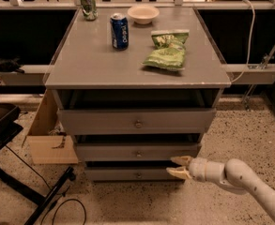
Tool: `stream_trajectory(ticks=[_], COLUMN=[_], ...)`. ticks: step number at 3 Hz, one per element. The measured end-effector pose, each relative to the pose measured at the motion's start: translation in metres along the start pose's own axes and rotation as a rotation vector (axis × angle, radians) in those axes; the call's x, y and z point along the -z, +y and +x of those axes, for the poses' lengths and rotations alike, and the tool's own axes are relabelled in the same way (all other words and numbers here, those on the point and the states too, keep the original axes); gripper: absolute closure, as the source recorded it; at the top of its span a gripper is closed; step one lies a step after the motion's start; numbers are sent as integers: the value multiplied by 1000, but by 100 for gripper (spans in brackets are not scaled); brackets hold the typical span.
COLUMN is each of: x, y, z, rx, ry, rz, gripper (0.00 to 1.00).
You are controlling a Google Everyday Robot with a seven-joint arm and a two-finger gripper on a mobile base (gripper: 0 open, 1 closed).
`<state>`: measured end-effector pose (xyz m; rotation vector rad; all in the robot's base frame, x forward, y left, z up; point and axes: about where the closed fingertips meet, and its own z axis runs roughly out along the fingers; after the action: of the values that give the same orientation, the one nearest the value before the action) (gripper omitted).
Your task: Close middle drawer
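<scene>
The single camera view looks down on a grey cabinet (137,69) with three drawers stacked in its front. The gripper (174,166) is low at the cabinet's right side, at the end of a pale arm (240,177) that reaches in from the lower right corner. Its two fingers (180,160) are spread apart and pinch nothing.

Just above the gripper and running away toward the far side of the cabinet is the middle drawer (109,152), with its small round knob (138,153) well across from the fingertips. The upper finger lies at the drawer's near lower corner. It may be touching the front there, though contact cannot be made out for certain. Under the gripper's level, beside the lower finger, is the bottom drawer (113,174). Higher up is the taller top drawer (99,121).

A dark gap shows above the middle drawer and its front seems to stand out from the cabinet frame, so it reads as open. In my judgement the task is at its start: the gripper has reached the drawer front, and the whole push inward is left to do.
</scene>
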<state>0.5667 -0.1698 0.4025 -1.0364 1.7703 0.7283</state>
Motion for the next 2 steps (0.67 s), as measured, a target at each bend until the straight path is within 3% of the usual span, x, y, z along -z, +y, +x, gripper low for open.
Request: stream_trajectory(ticks=[1, 2], x=[8, 63], y=[6, 53], z=[3, -1], rx=[-7, 17], ry=[7, 103], rz=[-13, -113], gripper=[74, 100])
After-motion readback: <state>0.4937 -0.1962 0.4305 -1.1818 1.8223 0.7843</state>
